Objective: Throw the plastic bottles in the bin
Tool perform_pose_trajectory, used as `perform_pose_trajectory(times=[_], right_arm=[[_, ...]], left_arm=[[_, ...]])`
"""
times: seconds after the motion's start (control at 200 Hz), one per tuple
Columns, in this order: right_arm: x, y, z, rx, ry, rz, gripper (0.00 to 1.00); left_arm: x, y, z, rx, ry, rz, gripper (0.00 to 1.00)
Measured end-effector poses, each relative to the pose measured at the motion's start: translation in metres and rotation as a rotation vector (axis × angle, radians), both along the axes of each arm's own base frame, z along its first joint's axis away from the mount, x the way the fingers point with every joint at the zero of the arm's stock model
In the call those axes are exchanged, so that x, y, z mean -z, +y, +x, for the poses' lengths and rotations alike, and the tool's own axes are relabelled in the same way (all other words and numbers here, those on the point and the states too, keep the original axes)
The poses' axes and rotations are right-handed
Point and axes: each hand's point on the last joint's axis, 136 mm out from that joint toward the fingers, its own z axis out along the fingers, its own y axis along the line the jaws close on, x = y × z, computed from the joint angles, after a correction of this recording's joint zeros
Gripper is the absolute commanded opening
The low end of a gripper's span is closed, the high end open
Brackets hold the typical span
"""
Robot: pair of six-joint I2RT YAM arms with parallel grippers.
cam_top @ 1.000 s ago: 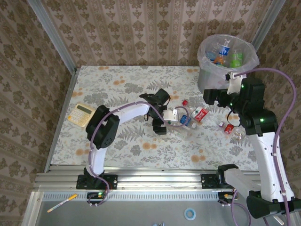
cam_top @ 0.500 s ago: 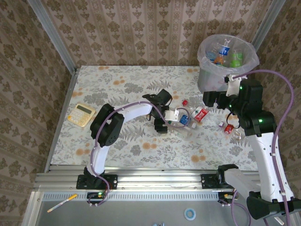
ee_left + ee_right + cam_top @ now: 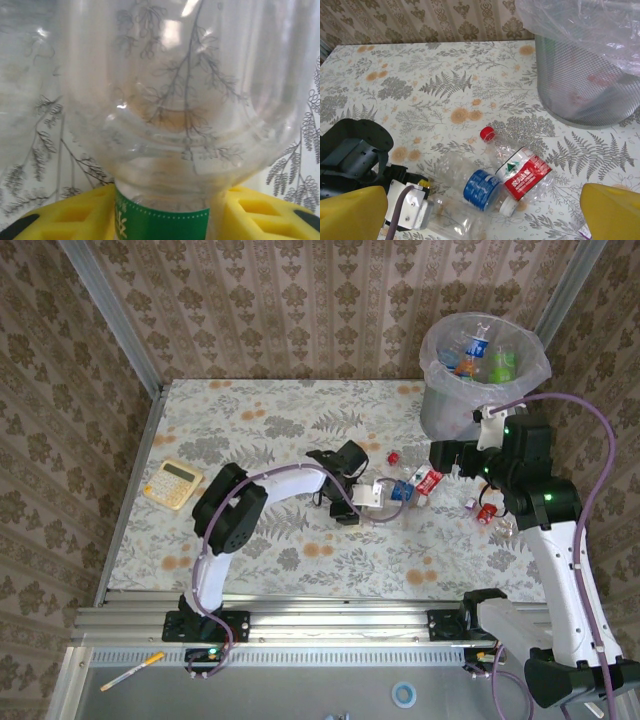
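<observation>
**item: clear bottle in left gripper, bin off to the far right**

holder: left gripper [image 3: 358, 496], mid-table. its yellow fingers [image 3: 75, 216] stand narrowed either side of a clear bottle [image 3: 185, 120], pressed against the green-labelled stretch nearest them. it reads as a grip, though how firm cannot be told.

lie of the item: on its side on the table [image 3: 250, 420], long axis running away from the fingers toward the robot's right. the far end is touching or just beside a blue-labelled bottle [image 3: 524, 172] with a white cap.

destination: bin [image 3: 440, 405], far right corner, well apart from the held bottle and beyond the red-labelled one. several plastic bottles [image 3: 478, 355] lie in it.

other arm: right gripper [image 3: 445, 456], jaws spread wide and empty, hangs between the bin and the loose bottles [image 3: 487, 510], nearer to the bin than the left.

judgement: the carry must go up and to the far right, clearing the bin's rim. the left arm will reach long, and the right gripper sits close to that path.
</observation>
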Motion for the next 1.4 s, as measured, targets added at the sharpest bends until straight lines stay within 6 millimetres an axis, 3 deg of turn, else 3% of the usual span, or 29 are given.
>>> perform_pose_trajectory(times=[0.315, 0.49, 0.625, 0.825, 0.91, 1.14, 1.4], right_arm=[[0.003, 0.0, -0.003, 0.006, 0.004, 0.009, 1.0], [0.015, 0.0, -0.007, 0.024, 0.032, 0.042, 1.0], [0.038, 0.004, -0.012, 0.041, 0.099, 0.107, 1.0], [0.101, 0.022, -0.035, 0.047, 0.28, 0.271, 1.0], [0.118, 0.028, -0.047, 0.055, 0.332, 0.337, 1.0], [0.133, 0.05, -0.053, 0.029, 0.374, 0.53, 1.0], [0.151, 0.072, -0.052, -0.011, 0.426, 0.664, 1.0]], left_arm=[[-0.006, 0.01, -0.025, -0.012, 0.001, -0.01, 0.34], [-0.016, 0.013, -0.032, -0.056, -0.001, -0.053, 0.28], [-0.026, 0.01, -0.036, -0.085, -0.007, -0.101, 0.26], [-0.037, 0.011, -0.046, -0.121, -0.007, -0.154, 0.25], [-0.041, 0.012, -0.048, -0.145, -0.002, -0.173, 0.25], [-0.058, 0.001, -0.043, -0.201, 0.004, -0.246, 0.25], [-0.069, -0.015, -0.053, -0.194, 0.03, -0.3, 0.25]])
